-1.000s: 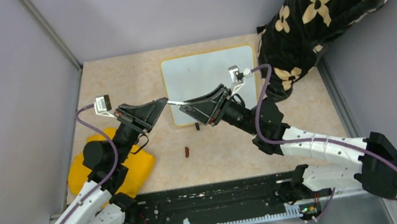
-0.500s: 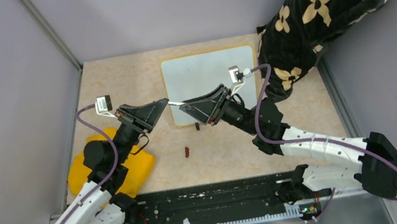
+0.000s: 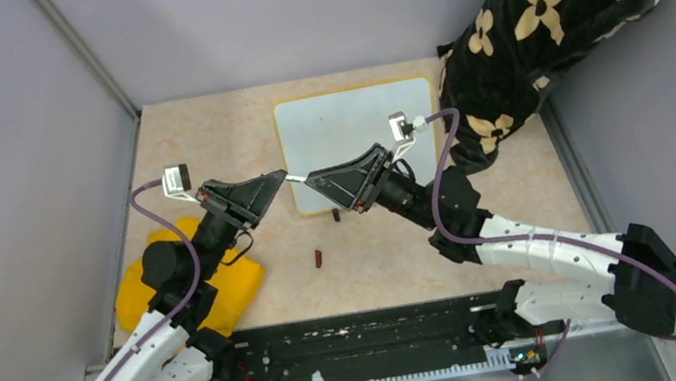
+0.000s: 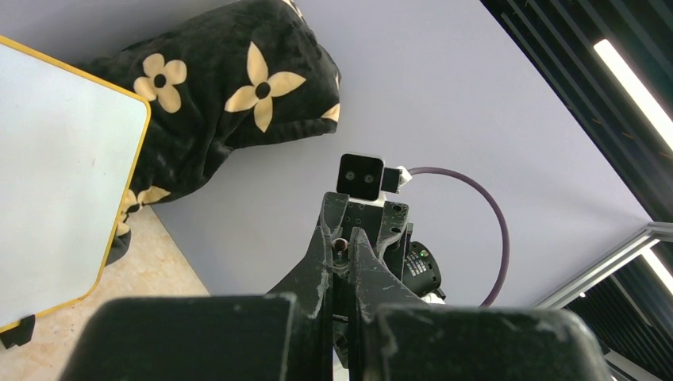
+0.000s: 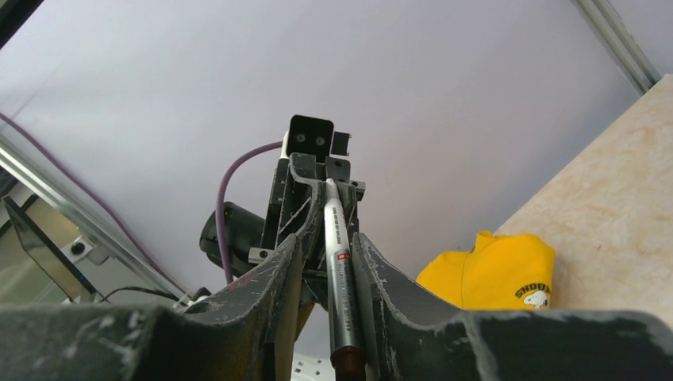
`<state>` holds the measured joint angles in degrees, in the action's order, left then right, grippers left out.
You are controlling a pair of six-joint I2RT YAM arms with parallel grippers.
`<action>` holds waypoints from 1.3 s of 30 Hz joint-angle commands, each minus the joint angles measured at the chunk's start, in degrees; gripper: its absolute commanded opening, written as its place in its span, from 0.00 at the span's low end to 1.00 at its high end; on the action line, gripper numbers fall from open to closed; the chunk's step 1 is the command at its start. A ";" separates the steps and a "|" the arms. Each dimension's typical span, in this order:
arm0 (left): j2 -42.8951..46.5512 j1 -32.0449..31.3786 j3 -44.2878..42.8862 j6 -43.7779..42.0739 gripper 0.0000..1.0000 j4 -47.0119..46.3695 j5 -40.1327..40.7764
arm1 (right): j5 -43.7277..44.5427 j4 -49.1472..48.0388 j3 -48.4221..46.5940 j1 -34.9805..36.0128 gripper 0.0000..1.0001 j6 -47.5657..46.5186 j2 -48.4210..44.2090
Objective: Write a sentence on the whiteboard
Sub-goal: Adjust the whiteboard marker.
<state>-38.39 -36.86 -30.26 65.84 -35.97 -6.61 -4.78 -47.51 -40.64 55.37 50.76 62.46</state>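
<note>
Marker [image 3: 297,176] held between both arms over the left edge of the whiteboard [image 3: 354,122]: left claw [image 3: 282,173] clamped on one end, right claw [image 3: 311,180] closing on the barrel. Positions barely changed since a second ago; whiteboard blank, writing not begun.

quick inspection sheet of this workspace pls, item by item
surface: beige tabletop, nothing spilled seen
job's things: whiteboard blank, no sentence seen; marker held in the air between the grippers
clutter: yellow cap; small brown piece; black flowered cushion
grippers: left gripper shut on the marker; right gripper around its other end, grip unclear
cables: purple cable looped at each wrist
surroundings: plain grey walls
</note>
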 commanded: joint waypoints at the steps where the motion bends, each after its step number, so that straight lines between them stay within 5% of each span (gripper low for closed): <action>1: 0.26 -0.01 0.47 -0.98 0.00 0.46 0.57 | -1.88 -3.23 -2.74 0.44 0.28 0.56 0.32; 8: 0.07 0.03 0.71 -1.10 0.00 0.54 0.44 | -1.61 -3.83 -2.30 0.43 0.11 0.53 0.17; 16: 0.24 0.01 1.34 -0.90 0.00 0.55 0.35 | -0.80 -5.05 -1.81 0.41 0.17 0.68 0.12; 22: 0.34 0.01 1.65 -0.82 0.00 0.72 0.20 | -1.91 -5.72 -1.90 0.38 0.00 0.74 0.38; 25: 0.40 0.03 1.87 -0.93 0.00 1.24 0.18 | -2.10 -5.84 -1.66 0.43 0.00 0.58 0.27; 27: 0.61 0.04 1.95 -1.25 0.17 2.14 0.14 | -1.51 -5.40 -1.40 0.41 0.00 0.23 -0.23; 30: 1.48 0.03 2.21 -2.21 0.62 3.55 0.82 | 0.48 -1.64 -1.26 0.38 0.00 -1.78 -2.19; 32: 2.42 0.03 2.36 -3.38 0.79 5.63 2.34 | 2.23 2.94 -1.69 0.43 0.00 -4.51 -4.36; 35: 5.30 0.02 2.30 -7.60 0.92 10.08 5.64 | 7.59 14.46 -3.39 0.40 0.00 -9.48 -8.23; 39: 8.65 0.03 -1.54 -20.19 0.95 21.23 10.73 | 20.73 34.73 -6.46 0.44 0.00 -15.37 -13.15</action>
<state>-32.91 -36.86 -28.12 58.50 -25.19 -1.93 3.03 -31.22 -41.63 55.40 43.07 54.06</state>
